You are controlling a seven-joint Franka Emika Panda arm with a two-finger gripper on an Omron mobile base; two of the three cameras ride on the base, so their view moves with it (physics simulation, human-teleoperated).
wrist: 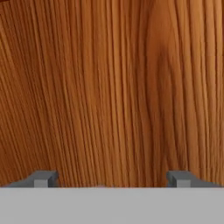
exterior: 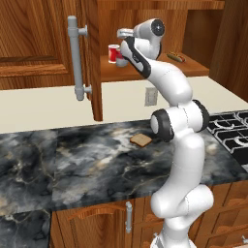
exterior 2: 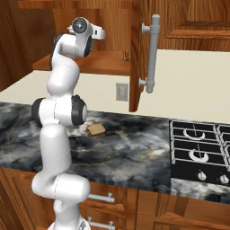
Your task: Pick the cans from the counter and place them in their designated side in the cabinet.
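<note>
Reaching high into the open cabinet [exterior: 145, 72], the arm has its gripper [wrist: 113, 178] up above the shelf, close to bare wood grain in the hand view. Its fingertips [wrist: 41, 178] stand wide apart at the bottom of that view, with nothing between them.

Just below and beside the gripper in the left base view, a can [exterior: 114, 53] with a red body and pale top stands on the shelf, partly hidden by the wrist. Its label cannot be made out. Farther along the shelf, away from the gripper, lies a small long thing [exterior: 175, 57], too small to name; the right base view shows it [exterior 2: 127, 55] at the shelf's edge by the door.

Well below the gripper, the counter [exterior: 72, 164] carries a slice of bread [exterior: 141, 140] near the arm's elbow. The door's bar handle [exterior: 75, 58] hangs off to the side of the gripper.
</note>
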